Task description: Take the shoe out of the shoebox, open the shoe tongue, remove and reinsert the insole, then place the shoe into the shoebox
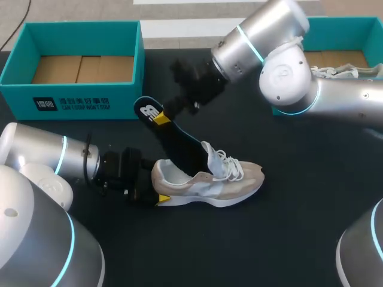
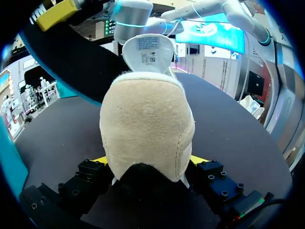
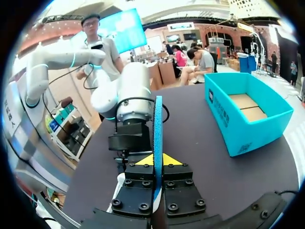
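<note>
The lower end of the insole (image 1: 175,136) is hidden inside the shoe (image 1: 209,185). The right arm (image 1: 287,78) covers much of the right-hand shoebox (image 1: 350,24), which the picture's edge also cuts off

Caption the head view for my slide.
Left jaws clamp the sneaker by its heel; right jaws hold the insole, lower end inside the sneaker.

The left arm (image 1: 42,156) and right arm (image 1: 335,98) are silver tubes with white caps and cyan rings; the left pincer (image 2: 147,162) and right pincer (image 3: 155,161) are black, screw-studded, yellow-tipped.
</note>
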Controlling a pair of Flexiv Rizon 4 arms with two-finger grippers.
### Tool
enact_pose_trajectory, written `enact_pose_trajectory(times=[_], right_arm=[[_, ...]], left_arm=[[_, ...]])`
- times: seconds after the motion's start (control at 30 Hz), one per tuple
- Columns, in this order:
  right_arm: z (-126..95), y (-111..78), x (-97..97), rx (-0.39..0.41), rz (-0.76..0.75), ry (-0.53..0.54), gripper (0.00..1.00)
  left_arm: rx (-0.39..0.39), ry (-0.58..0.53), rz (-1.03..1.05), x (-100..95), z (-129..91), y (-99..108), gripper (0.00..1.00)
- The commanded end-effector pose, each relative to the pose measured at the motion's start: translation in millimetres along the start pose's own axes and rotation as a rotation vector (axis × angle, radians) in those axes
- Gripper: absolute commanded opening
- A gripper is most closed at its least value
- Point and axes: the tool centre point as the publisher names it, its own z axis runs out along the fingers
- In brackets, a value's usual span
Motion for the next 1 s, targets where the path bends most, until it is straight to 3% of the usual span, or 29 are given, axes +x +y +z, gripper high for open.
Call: enact_pose_trajectory(times=[0.03, 0.27, 0.5, 0.77, 0.8, 0.83, 1.0], right_arm=[[-1.7, 0.4, 5.9, 0.002, 0.001, -0.032, 0.00], [-1.7, 0.4, 5.9, 0.002, 0.001, -0.032, 0.00], [-13.1, 45.2, -14.2, -0.137, 0.064, -0.049, 0.00], [-42.8, 89.8, -9.7, -0.336, 0.116, -0.066, 0.00], [-45.6, 94.7, -9.4, -0.318, 0.110, -0.076, 0.00], [-52.2, 101.8, -10.6, -0.250, 0.076, -0.133, 0.00], [-52.2, 101.8, -10.6, -0.250, 0.076, -0.133, 0.00]], left_arm=[[-0.001, 0.000, 0.000, 0.7, 0.7, 1.1, 0.00], [-0.001, 0.000, 0.000, 0.7, 0.7, 1.1, 0.00], [-0.001, 0.000, 0.000, 0.7, 0.7, 1.1, 0.00], [-0.001, 0.000, 0.000, 0.7, 0.7, 1.1, 0.00], [-0.001, 0.000, 0.000, 0.7, 0.7, 1.1, 0.00], [-0.001, 0.000, 0.000, 0.7, 0.7, 1.1, 0.00], [-0.001, 0.000, 0.000, 0.7, 0.7, 1.1, 0.00]])
